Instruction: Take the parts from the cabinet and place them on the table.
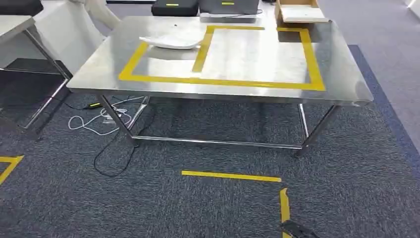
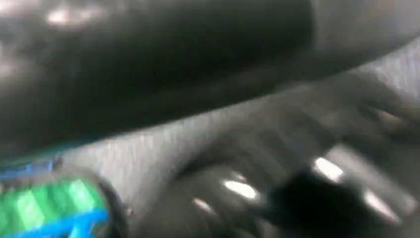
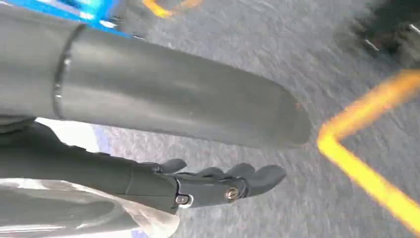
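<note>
A white part (image 1: 171, 41) lies on the steel table (image 1: 341, 79), across the left arm of the yellow tape outline (image 1: 223, 82). No writing or label is legible on it.

Right hand (image 3: 218, 186): in the right wrist view, dark fingers (image 3: 257, 176) lie extended together, grasping nothing, above grey carpet (image 3: 237, 34) with yellow tape (image 3: 366, 173).

Left hand: the left wrist view is too blurred; finger state cannot be told.

A cardboard box (image 1: 297, 12) sits at the table's far edge. White cable (image 1: 99, 121) lies under the table.
</note>
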`<action>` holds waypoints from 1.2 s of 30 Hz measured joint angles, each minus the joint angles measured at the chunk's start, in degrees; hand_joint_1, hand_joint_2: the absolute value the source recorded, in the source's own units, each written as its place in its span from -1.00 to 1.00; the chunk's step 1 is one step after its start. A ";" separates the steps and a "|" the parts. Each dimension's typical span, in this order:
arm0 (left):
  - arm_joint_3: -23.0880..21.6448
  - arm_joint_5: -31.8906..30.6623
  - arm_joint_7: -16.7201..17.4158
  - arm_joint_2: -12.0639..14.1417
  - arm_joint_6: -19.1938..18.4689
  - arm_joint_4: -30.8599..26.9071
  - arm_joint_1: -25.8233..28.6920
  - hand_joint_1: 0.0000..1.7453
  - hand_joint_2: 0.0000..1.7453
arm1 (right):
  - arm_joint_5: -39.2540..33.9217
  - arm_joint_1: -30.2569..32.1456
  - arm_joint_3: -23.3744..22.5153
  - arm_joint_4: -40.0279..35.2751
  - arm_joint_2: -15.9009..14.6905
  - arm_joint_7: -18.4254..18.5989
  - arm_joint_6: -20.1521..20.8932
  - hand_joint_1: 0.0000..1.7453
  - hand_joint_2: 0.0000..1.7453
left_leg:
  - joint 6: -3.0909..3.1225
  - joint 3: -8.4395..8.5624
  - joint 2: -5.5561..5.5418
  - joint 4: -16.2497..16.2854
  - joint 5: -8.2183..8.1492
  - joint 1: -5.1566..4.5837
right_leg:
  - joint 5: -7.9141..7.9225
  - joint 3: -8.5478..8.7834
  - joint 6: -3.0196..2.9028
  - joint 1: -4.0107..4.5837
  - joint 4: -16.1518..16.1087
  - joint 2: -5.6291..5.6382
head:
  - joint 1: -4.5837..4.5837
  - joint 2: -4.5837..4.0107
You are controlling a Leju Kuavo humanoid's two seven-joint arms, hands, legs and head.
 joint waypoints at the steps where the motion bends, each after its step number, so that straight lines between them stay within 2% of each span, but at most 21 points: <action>1: 0.29 1.06 0.86 -0.97 0.00 0.00 -0.47 -1.00 -1.00 | 0.11 0.19 0.02 0.02 0.00 0.02 -0.02 -1.00 -1.00 | -0.20 -1.14 -0.01 4.84 -3.06 0.09 | 0.57 -0.29 -0.05 0.07 0.26 -0.22 | -0.07 0.00; 2: 0.66 1.61 1.48 -1.53 0.00 0.00 -1.02 -1.00 -1.00 | 0.11 0.19 0.02 0.02 0.04 -0.07 -0.15 -1.00 -1.00 | -0.25 -1.84 -0.01 8.79 -4.71 0.11 | 1.11 -1.33 -0.05 0.18 0.59 -0.40 | -0.11 0.00; 4: 0.92 2.02 1.91 -2.78 -0.24 0.00 -1.81 -1.00 -1.00 | 0.11 0.09 0.02 0.02 0.13 -0.18 -0.20 -1.00 -1.00 | -0.04 -0.40 -0.03 10.45 -3.28 0.10 | 2.04 -3.59 -0.06 0.38 1.48 -0.51 | -0.13 0.00; 6: 1.07 2.06 1.91 -3.15 -0.37 0.00 -2.07 -1.00 -1.00 | 0.00 0.11 0.00 0.02 0.13 -0.26 -0.26 -1.00 -1.00 | 0.86 5.46 -0.10 2.48 0.28 -0.03 | 2.51 -4.95 -0.04 0.70 2.22 -0.44 | -0.13 0.00; 7: 1.16 2.17 1.91 -3.18 -0.39 -0.02 -2.07 -1.00 -1.00 | -0.21 0.14 -0.02 0.02 0.13 -0.44 -0.26 -1.00 -1.00 | 1.95 9.00 -0.39 -3.13 1.34 -0.36 | 2.61 -5.27 -0.04 0.75 2.40 -0.37 | -0.14 0.00; 8: 1.27 2.08 1.95 -3.06 -0.79 -0.02 -2.29 -1.00 -1.00 | -0.39 0.16 -0.07 0.04 0.33 -0.74 -0.24 -1.00 -1.00 | 2.93 10.64 -0.47 -5.59 -0.36 -0.48 | 2.85 -5.68 0.19 0.81 2.43 -0.49 | 0.06 0.00; 12: 0.90 -0.63 3.70 -4.12 -0.26 -0.02 -2.50 -1.00 -1.00 | 0.84 0.42 -0.33 0.04 0.77 -2.91 -1.18 -1.00 -1.00 | 3.22 10.65 -0.44 -8.18 0.77 -1.13 | 4.33 -6.24 1.53 0.29 2.09 -0.57 | -0.16 0.00; 14: 0.90 -1.00 4.07 -4.88 1.29 -0.02 -2.59 -1.00 -1.00 | 2.85 1.56 0.06 0.04 2.19 -3.87 -3.74 -1.00 -1.00 | 3.38 10.79 -0.05 -9.69 2.04 -0.33 | 1.80 -7.56 1.99 0.41 3.87 0.00 | 0.09 0.00; 16: 1.01 0.16 4.12 -5.49 3.03 0.00 -2.57 -1.00 -1.00 | 5.52 2.99 1.09 0.07 3.93 -5.41 -5.68 -1.00 -1.00 | 3.68 9.82 0.22 -9.55 2.62 -0.32 | -3.05 -11.07 2.34 0.14 12.52 0.34 | 0.50 0.00; 18: 2.31 2.87 3.84 -5.41 5.37 0.00 -2.09 -1.00 -1.00 | 9.80 5.08 3.14 0.15 5.94 -7.23 -7.19 -1.00 -1.00 | 3.46 9.13 0.87 -9.39 3.00 -0.32 | -5.44 -13.44 2.94 -0.20 19.28 0.31 | 0.48 0.00; 19: 3.15 3.42 3.57 -5.36 6.17 0.00 -1.76 -1.00 -1.00 | 11.61 6.11 4.40 0.20 6.49 -7.78 -7.69 -1.00 -1.00 | 3.29 8.91 1.30 -9.22 3.09 -0.18 | -4.65 -12.59 3.24 -0.45 18.67 0.24 | 0.48 0.00; 21: 3.98 2.87 3.37 -5.12 4.72 0.00 -1.39 -1.00 -1.00 | 12.68 6.77 6.47 0.31 7.50 -8.72 -7.52 -1.00 -1.00 | 2.92 8.26 2.16 -8.49 3.14 0.10 | -0.68 -7.74 3.98 -1.10 10.71 -0.25 | 0.43 0.00; 22: 4.02 2.63 3.27 -4.43 2.31 0.00 -1.46 -1.00 -1.00 | 13.39 6.10 7.23 0.37 8.02 -9.16 -6.20 -1.00 -1.00 | 2.48 7.88 2.73 -7.78 2.96 0.20 | 1.42 -4.54 4.36 -1.37 5.34 -1.74 | 0.50 0.00; 23: 4.22 2.81 3.22 -3.26 -0.10 0.00 -1.62 -1.00 -1.00 | 14.41 5.25 8.00 0.39 8.83 -9.44 -5.33 -1.00 -1.00 | 1.92 7.46 3.25 -7.09 2.74 -0.07 | 0.31 -3.40 4.78 -1.00 2.79 -4.11 | 0.70 0.00; 24: 4.63 3.27 3.22 -1.93 -2.35 0.00 -1.63 -1.00 -1.00 | 15.20 4.02 8.85 0.37 9.27 -9.49 -4.61 -1.00 -1.00 | 1.36 6.94 3.99 -6.26 2.51 -0.18 | 0.83 -3.28 3.31 -0.74 2.71 -3.26 | 0.94 0.00; 27: 5.82 4.16 3.22 1.27 -4.39 0.00 -1.65 -1.00 -1.00 | 16.15 2.25 11.06 0.39 11.11 -9.88 -3.82 -1.00 -1.00 | 0.60 6.98 5.46 -6.21 2.98 0.16 | 1.35 -4.30 1.82 -0.31 3.21 -1.59 | 0.83 0.00; 28: 6.36 5.09 4.31 2.29 -4.59 0.00 -1.70 -1.00 -1.00 | 16.18 1.84 11.43 0.39 11.44 -10.38 -4.00 -1.00 -1.00 | 0.10 6.68 4.75 -5.95 2.50 0.43 | 1.79 -4.41 1.12 -0.57 3.05 -1.32 | 0.74 0.00; 30: 8.08 7.24 5.86 4.39 -4.74 0.00 -1.47 -1.00 -1.00 | 16.61 1.42 12.15 0.39 12.09 -9.64 -4.02 -1.00 -1.00 | -0.50 5.30 1.16 -1.61 -1.76 0.56 | 2.28 -4.93 0.35 -0.56 3.05 -0.65 | 0.67 0.00; 33: 11.13 8.62 5.73 6.01 -4.57 0.00 -0.72 -1.00 -1.00 | 17.16 2.21 12.96 0.39 12.26 -9.14 -3.91 -1.00 -1.00 | -0.48 1.18 0.31 10.39 -7.68 0.56 | 3.04 -5.96 -0.12 -0.38 3.09 1.07 | 0.54 0.00; 34: 12.02 8.66 5.65 6.36 -4.57 0.00 -0.65 -1.00 -1.00 | 17.23 2.76 13.20 0.39 12.24 -9.14 -3.93 -1.00 -1.00 | -0.27 1.41 0.29 10.81 -7.29 0.56 | 3.32 -6.29 -0.11 -0.32 3.11 1.76 | 0.54 0.00; 36: 12.86 9.04 5.52 6.68 -4.90 0.00 -0.68 -1.00 -1.00 | 17.20 3.40 13.44 0.42 12.24 -9.42 -3.85 -1.00 -1.00 | 0.27 5.05 -0.05 4.48 -3.41 0.55 | 3.87 -6.74 0.00 -0.27 3.13 3.19 | 0.59 0.00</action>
